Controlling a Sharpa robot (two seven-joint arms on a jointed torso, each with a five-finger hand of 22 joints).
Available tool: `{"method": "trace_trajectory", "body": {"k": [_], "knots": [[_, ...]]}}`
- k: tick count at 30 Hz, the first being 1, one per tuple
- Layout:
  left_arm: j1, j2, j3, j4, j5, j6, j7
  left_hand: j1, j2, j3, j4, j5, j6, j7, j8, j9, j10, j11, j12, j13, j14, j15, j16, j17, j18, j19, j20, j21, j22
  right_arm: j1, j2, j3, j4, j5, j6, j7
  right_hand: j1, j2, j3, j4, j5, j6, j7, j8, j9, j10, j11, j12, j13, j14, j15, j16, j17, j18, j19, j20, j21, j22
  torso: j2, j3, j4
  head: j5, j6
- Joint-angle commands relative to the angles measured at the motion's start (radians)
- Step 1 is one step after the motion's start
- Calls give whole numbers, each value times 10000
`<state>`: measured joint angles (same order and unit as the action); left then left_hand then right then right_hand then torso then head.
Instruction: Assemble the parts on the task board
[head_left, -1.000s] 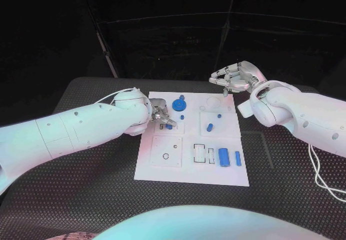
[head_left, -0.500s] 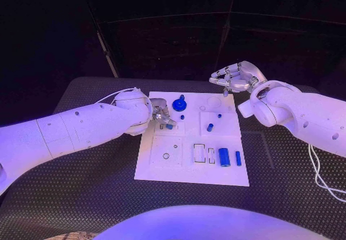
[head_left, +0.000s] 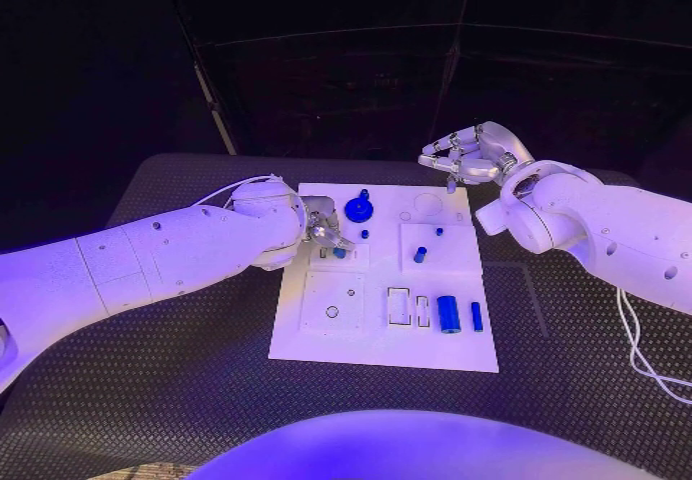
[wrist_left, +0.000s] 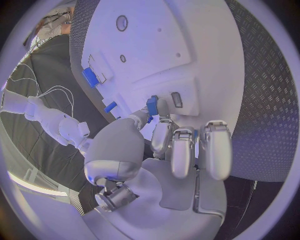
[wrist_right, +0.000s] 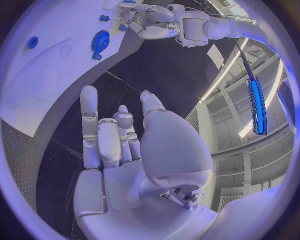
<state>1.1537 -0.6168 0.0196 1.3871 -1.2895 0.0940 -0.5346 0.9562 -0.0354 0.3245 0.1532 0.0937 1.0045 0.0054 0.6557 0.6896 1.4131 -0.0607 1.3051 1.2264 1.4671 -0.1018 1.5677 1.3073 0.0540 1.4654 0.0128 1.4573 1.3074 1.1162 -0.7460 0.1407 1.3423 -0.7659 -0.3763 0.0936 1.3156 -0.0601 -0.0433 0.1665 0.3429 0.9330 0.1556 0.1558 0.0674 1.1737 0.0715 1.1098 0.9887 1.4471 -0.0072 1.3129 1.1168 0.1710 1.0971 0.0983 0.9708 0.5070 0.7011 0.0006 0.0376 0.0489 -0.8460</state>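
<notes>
Two hands at the far end of the task board (head_left: 378, 345) on the black table (head_left: 173, 390).
Head view: left hand (head_left: 320, 232) at the board's left edge, pinching a small blue part (head_left: 338, 253); right hand (head_left: 469, 157) above the far right corner, fingers curled, empty; blue gear (head_left: 359, 209) between them. Left wrist view: fingers (wrist_left: 161, 136) grip the part (wrist_left: 152, 106) against the board. Right wrist view: fingers (wrist_right: 107, 135) closed on nothing, gear (wrist_right: 100, 41) beyond.

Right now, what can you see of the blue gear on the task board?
The blue gear is a flat toothed disc with a pale hole at its centre, plastic by its look. It lies flat near the far edge of the task board, a small blue piece at its far side. Neither hand touches it; the left hand is nearest, the right hand past the board's far edge.
</notes>
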Motion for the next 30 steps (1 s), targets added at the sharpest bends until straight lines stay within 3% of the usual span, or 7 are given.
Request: {"method": "trace_trajectory", "body": {"k": [1,30], "knots": [[16,30,10,-26,-20,36,-52,-134,-25,-51,52,-35,97,1,64,17,34,44,0,16,1037,-3,31,2635,-182,297,-15,-23,1362,19,7,8,15,-8,46,59,-99,10,-1,71,49,-97,-1,44,17,-55,-13,23,-11,-32,19,-37,-3,86,30,34,-69,-17,-1,-4,-3,-12,-8],[19,53,10,-28,-20,209,-76,-555,-29,-688,449,-39,135,-33,152,67,104,13,110,134,1037,-33,31,2635,-217,382,-37,88,1507,17,32,8,-22,-8,63,78,-117,9,-16,88,52,-101,0,48,16,-61,-11,23,-20,-33,19,-41,-7,87,32,34,-73,-21,-4,-10,8,-27,-32]]}}
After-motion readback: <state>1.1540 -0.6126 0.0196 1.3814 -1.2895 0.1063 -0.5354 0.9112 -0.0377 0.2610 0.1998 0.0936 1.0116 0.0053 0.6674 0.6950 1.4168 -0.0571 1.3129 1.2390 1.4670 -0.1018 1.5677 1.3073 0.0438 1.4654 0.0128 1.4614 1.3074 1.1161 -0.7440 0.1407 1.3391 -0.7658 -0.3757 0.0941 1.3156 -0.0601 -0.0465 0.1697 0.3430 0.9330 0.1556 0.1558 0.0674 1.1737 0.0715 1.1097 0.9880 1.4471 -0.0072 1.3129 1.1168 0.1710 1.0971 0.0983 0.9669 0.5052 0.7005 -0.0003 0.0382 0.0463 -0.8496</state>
